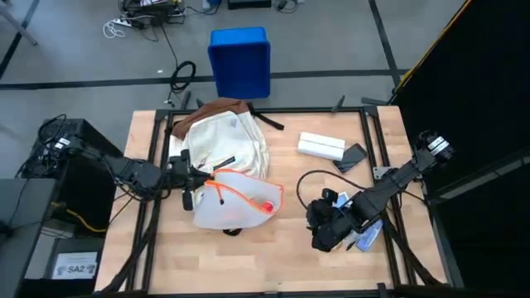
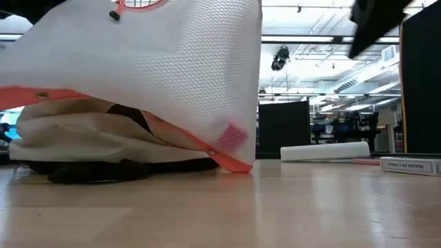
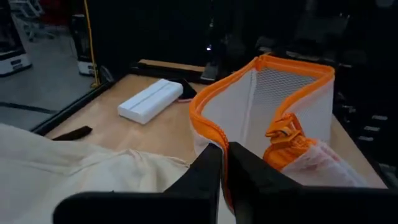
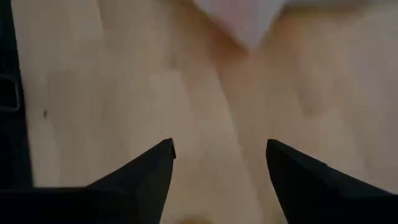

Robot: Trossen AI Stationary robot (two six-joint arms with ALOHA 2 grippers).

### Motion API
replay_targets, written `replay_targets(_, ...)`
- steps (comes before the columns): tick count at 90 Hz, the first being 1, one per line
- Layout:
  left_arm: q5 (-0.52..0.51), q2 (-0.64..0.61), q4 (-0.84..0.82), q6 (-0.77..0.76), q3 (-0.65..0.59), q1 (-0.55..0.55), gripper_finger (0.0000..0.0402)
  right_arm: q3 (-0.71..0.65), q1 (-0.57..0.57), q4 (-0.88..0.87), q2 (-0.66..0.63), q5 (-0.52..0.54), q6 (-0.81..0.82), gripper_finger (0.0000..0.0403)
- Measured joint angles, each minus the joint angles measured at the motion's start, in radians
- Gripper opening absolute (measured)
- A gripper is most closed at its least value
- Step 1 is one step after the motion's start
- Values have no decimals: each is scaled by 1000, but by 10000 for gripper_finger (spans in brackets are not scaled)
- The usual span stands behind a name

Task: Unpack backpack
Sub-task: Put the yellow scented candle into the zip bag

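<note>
Backpack (image 1: 222, 141): cream, lying near the table's (image 1: 273, 261) far-left corner; left gripper (image 3: 224, 163): clenched on the orange edge of a mesh pouch (image 1: 240, 203), lifted over the backpack's near side; right gripper (image 4: 219, 155): released, empty, over bare wood toward the near-right corner.

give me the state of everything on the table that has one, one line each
backpack: lying flat on the table, partly under the pouch
mesh pouch: unzipped, mouth gaping, orange edge pinched by the left gripper
left gripper: shut on the pouch's edge
right gripper: open, empty, over bare wood
white box: lying flat, closed
blue bin: on the floor beyond the table
</note>
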Motion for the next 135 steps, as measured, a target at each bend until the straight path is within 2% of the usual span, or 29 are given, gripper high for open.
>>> replay_targets(24, 0, 0, -29, 9, 0, 0, 0, -103, 44, 36, 1, -191, 271, 305)
replay_targets(35, 1, 0, -42, 12, 0, 0, 0, -146, 83, 75, 1, -234, 404, 328)
replay_targets(46, 1, 0, -49, 15, 0, 0, 0, -184, 122, 101, 6, -226, 496, 336)
replay_targets(61, 2, 1, -50, 15, 0, 0, 0, -204, 145, 132, 94, -270, 507, 336)
replay_targets(94, 9, 25, -53, 5, 0, 0, 0, -187, 115, 172, 269, -366, 447, 338)
replay_targets(108, 11, 46, -50, 1, 0, 0, 0, -186, 111, 155, 282, -389, 442, 313)
replay_targets(123, 16, 55, -49, -2, 0, 0, 0, -188, 100, 139, 275, -426, 426, 262)
replay_targets(135, 35, 55, -42, -2, 0, 0, 0, -169, 81, 120, 261, -432, 419, 262)
